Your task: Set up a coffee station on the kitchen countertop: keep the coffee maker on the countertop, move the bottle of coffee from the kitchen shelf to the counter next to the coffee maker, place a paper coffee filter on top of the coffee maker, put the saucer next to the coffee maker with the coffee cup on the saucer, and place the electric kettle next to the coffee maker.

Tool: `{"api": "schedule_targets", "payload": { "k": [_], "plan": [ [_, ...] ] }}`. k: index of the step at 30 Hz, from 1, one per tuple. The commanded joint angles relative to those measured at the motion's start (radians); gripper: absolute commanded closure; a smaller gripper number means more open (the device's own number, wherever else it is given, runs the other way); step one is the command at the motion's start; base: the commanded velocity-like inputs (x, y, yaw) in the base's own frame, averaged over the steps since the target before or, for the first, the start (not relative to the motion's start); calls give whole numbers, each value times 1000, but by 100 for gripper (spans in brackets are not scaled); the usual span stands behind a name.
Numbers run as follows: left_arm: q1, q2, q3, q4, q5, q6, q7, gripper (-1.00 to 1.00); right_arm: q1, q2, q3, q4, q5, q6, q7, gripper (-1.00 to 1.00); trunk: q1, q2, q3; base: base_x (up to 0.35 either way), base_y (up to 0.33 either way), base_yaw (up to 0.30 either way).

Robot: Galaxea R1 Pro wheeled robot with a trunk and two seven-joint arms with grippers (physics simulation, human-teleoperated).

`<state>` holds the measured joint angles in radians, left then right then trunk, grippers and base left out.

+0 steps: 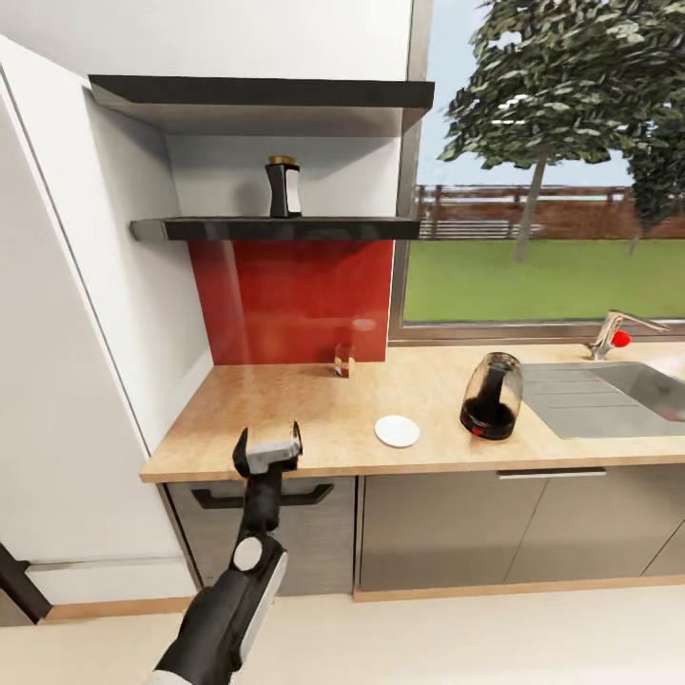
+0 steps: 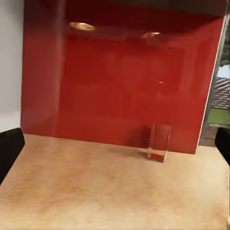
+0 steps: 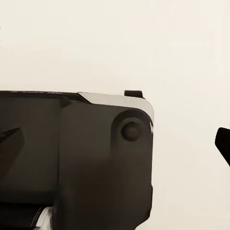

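1. the kitchen countertop [image 1: 285,400], a long light wood-grain surface, is running across the head view over grey cabinets [image 1: 438,533], with a grey steel sink [image 1: 609,395] sitting inset toward the right and a tap [image 1: 614,333] standing behind it.
2. a glossy red backsplash [image 1: 290,300] is rising behind the left part of the counter, under 2 dark wall shelves [image 1: 276,228].
3. a window [image 1: 552,162] at the right is showing grass, a fence and a tree.
4. the left arm is reaching up from the bottom of the head view, and the left gripper [image 1: 267,440] is hovering over the counter's front edge with its 2 fingers spread wide and nothing between them.
5. the electric kettle [image 1: 492,396], clear glass with a black base, is standing on the counter just left of the sink.
6. the bottle of coffee [image 1: 283,187], dark with a yellow cap, is standing upright on the lower shelf.
7. the saucer [image 1: 397,431], small and white, is lying flat on the counter, near the kettle's left.
8. a small clear glass [image 1: 343,362] is standing near the backsplash.
9. the right gripper [image 3: 120,139] is appearing in its wrist view over a pale floor [image 3: 143,43], fingers held far apart and gripping nothing.
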<state>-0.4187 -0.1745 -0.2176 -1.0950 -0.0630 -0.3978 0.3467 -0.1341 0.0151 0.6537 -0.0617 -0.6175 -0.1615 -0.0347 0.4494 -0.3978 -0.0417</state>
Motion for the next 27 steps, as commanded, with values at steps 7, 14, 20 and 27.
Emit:
{"api": "schedule_targets", "payload": {
  "k": [7, 14, 20, 27],
  "plan": [
    [-542, 0, -39, -118, 215, 650, 36, -100, -1, -1, 7, 0, -10, -4, -4, -100, 1, -2, -3, 0, 0, 0],
    [-833, 0, -35, -25, 293, 797, 76, -100, -1, -1, 7, 0, -10, -4, -4, -100, 1, -2, -3, 0, 0, 0],
    [-1133, 0, -32, 181, 411, 891, 161, -100, -1, -1, 7, 0, -10, -4, -4, -100, 1, -2, -3, 0, 0, 0],
    [-1444, 0, -30, 606, 451, 906, 160, -100, -1, 0, 10, 0, -7, -3, -4, -100, 1, -2, -3, 0, 0, 0]
  ]
}}
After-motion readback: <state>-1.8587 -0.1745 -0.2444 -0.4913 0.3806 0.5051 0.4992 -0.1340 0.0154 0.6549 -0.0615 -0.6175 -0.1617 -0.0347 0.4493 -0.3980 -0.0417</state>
